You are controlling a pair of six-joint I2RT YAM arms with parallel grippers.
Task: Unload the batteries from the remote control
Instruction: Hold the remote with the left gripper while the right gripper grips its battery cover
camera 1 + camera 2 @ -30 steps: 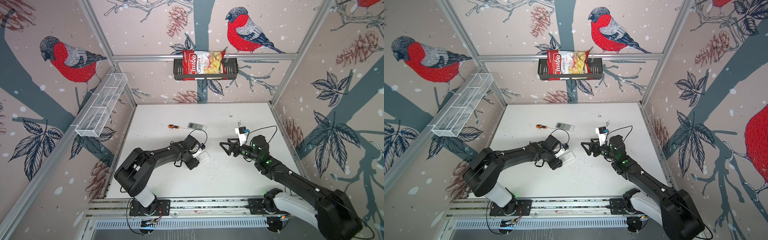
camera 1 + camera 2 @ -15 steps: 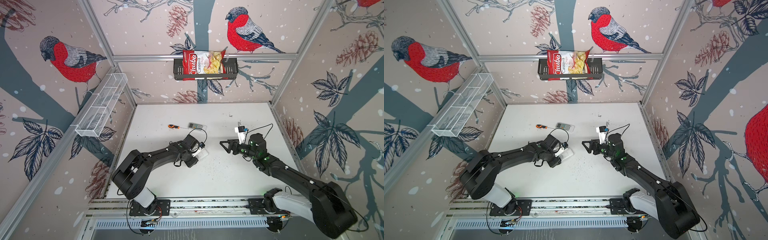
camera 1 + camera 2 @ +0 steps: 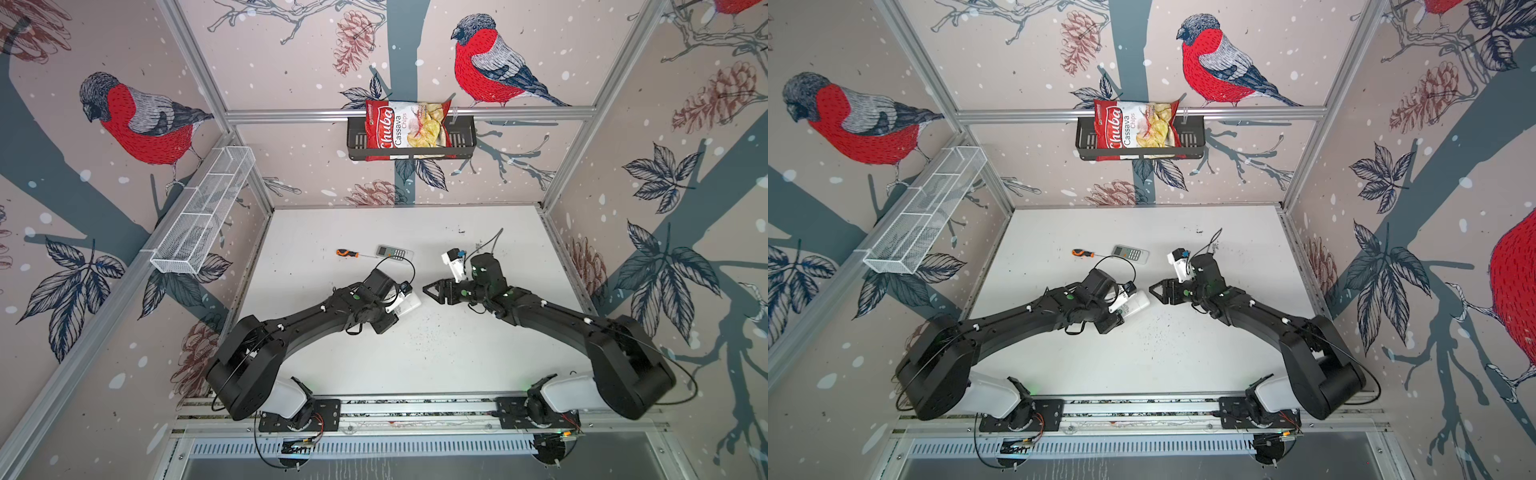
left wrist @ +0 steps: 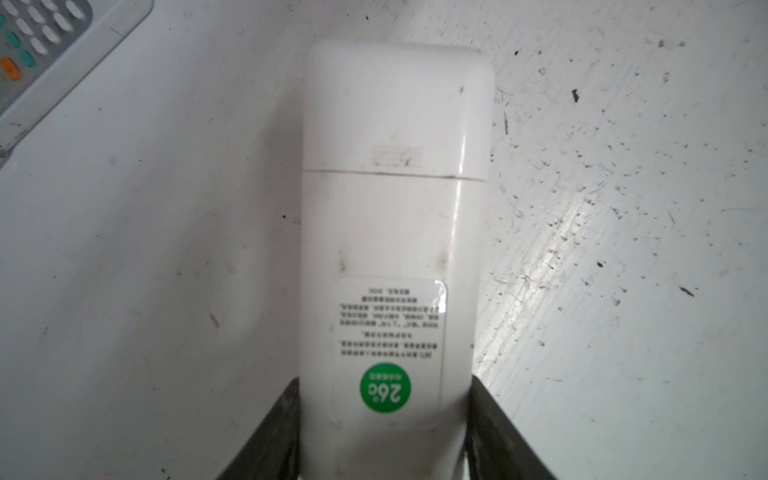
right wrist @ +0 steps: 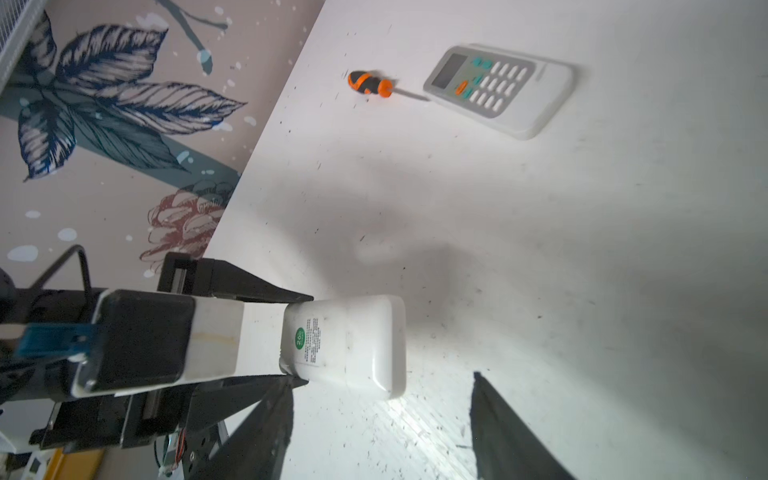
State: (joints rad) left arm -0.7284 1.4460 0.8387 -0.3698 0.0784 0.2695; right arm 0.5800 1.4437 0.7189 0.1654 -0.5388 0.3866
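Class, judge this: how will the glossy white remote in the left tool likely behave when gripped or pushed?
Probably stiff: the glossy white plastic remote shows no bend in the left tool. Its shiny shell may slip under a light grip. Flat and broad, it should slide rather than roll.

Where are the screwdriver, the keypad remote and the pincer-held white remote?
screwdriver (image 3: 345, 253): in a top view, on its handle.
keypad remote (image 3: 399, 253): in a top view, on its buttons.
white remote (image 4: 390, 216): left wrist view, on its back.
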